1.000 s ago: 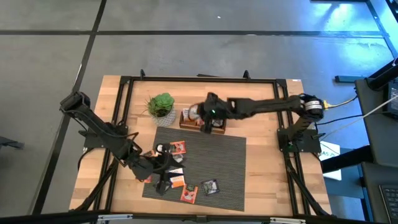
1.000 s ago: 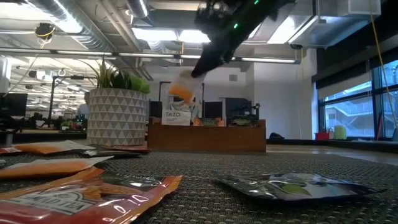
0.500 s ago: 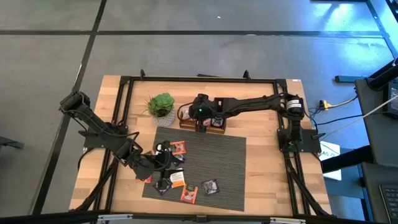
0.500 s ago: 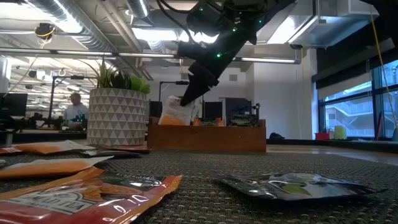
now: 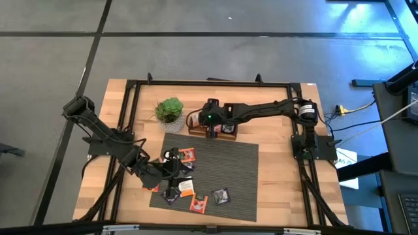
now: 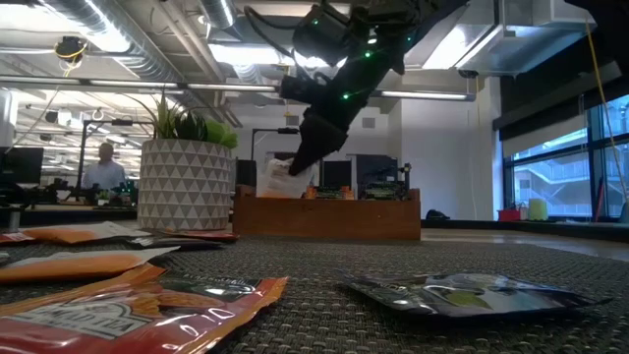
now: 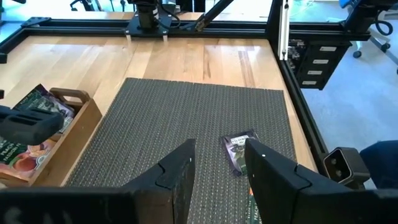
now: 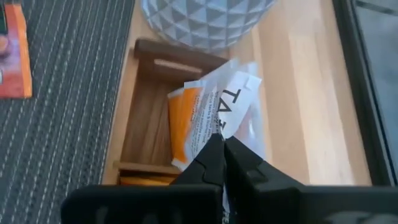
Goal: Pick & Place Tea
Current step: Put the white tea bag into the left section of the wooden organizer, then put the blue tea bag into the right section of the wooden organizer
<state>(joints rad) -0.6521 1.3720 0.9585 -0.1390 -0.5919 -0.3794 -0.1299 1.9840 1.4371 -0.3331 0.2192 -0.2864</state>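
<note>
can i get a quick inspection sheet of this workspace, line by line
surface: wooden table with a dark woven mat on it.
job's things: tea sachets loose on the mat's left part; one white-and-orange sachet in the wooden tray's end compartment nearest the plant.
clutter: potted plant beside the tray.
grippers: right hand shut on the white-and-orange sachet over the tray; left hand open, high over the mat and the loose sachets.
cables: yellow cable and pale cable beside the right arm's base.
surroundings: grey floor around the table; office behind, with a person far off.
</note>
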